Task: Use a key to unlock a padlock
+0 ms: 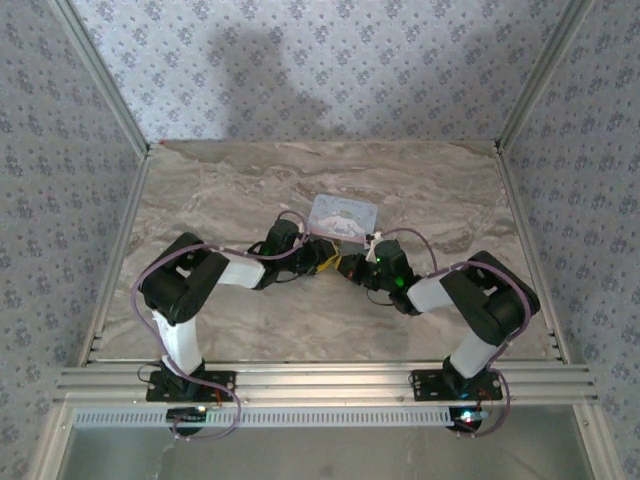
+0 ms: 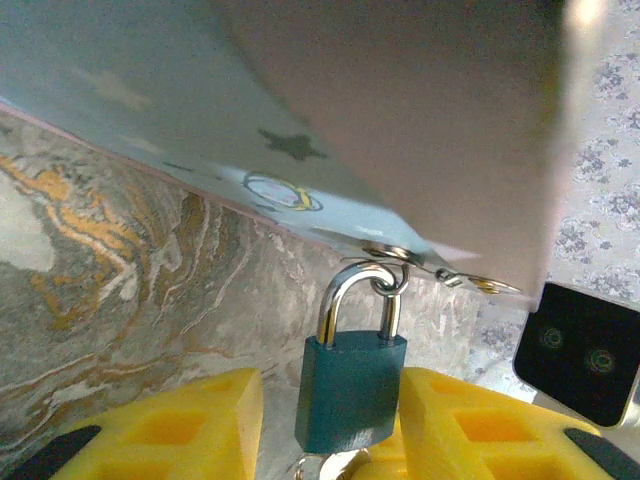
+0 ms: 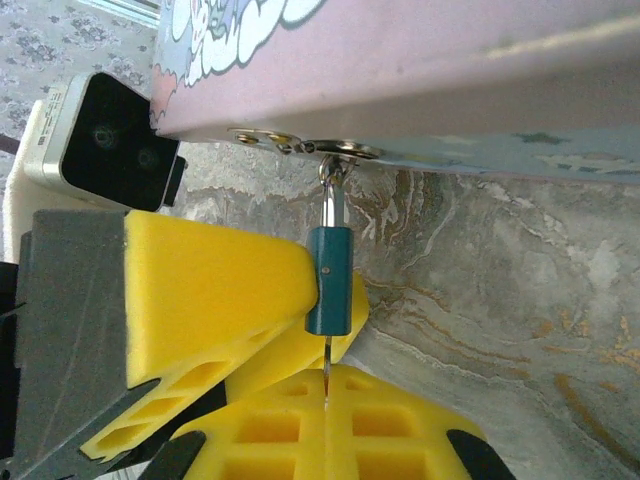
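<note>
Two robot arms [image 1: 190,285] meet at a light-blue tin [image 1: 345,215] lying near the middle of the marbled bench [image 1: 230,180], their wrists close together just in front of the tin's near side. A tiny padlock [image 2: 350,390] with a blue body is hooked onto the tin's hasp [image 2: 420,262], its thin silvery shackle [image 2: 335,295] threaded through it, both legs seated in the body. The left claw [image 2: 332,395] sits right in front of the hasp with its yellow foam pads [image 2: 190,420] apart, one on either side of the lock's body. A strip of bench shows between the body and one pad, while the other pad stands right against it. Facing the tin beside it, the right claw [image 3: 326,405] has its own yellow pads [image 3: 270,440] pressed together on a thin key [image 3: 326,360], whose blade runs straight into the end of the padlock farthest from the tin. A cartoon picture [image 3: 230,30] shows on the tin's lid.
</note>
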Tool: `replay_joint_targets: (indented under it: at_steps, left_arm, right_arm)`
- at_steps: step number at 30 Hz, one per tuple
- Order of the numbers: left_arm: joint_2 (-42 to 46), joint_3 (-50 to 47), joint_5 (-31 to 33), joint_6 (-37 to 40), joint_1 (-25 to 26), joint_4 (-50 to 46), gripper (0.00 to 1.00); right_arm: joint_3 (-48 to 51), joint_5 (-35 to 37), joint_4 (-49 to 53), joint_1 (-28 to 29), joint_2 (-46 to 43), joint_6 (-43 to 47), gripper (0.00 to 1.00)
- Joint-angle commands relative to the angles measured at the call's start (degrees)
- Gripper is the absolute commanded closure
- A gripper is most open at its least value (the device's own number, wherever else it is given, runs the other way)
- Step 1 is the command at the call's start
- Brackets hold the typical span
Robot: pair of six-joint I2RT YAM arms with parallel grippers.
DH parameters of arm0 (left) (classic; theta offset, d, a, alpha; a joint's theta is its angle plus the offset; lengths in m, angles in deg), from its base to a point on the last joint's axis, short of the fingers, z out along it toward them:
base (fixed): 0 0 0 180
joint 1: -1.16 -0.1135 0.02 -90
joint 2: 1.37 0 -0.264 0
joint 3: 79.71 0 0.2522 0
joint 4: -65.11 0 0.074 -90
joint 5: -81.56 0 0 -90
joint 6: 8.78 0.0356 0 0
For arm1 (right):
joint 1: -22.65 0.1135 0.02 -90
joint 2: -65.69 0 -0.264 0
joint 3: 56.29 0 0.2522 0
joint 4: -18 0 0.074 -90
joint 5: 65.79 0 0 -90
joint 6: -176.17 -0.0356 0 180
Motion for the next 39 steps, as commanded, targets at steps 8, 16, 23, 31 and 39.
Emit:
replay_joint_targets:
  at_steps: [8, 16, 23, 31, 39]
  left_arm:
    - [-2.05, 1.65, -0.51, -1.73, 1.26, 2.2, 0.7]
    - [-1.6, 1.65, -0.01, -1.99, 1.4, 2.27, 0.88]
    - [-0.96, 1.79, 0.82, -2.26, 1.56, 1.11, 0.95]
    - [-0.07, 2.0, 1.26, -2.51, 1.78, -0.16, 0.96]
    - [0.89, 2.43, 1.35, -2.95, 2.09, -0.87, 0.97]
  right_arm:
    - [-1.02, -1.03, -4.13, -0.33, 1.1, -3.15, 1.0]
    - [0.31, -1.37, -4.06, -1.51, 0.2, -2.39, 0.93]
    - [3.05, 0.1, -0.13, -2.98, -3.23, 1.0, 0.71]
    - [4.69, 5.97, 16.57, -4.31, -16.31, 12.52, 0.51]
    - [1.98, 14.96, 31.98, -2.62, -33.77, 34.97, 0.26]
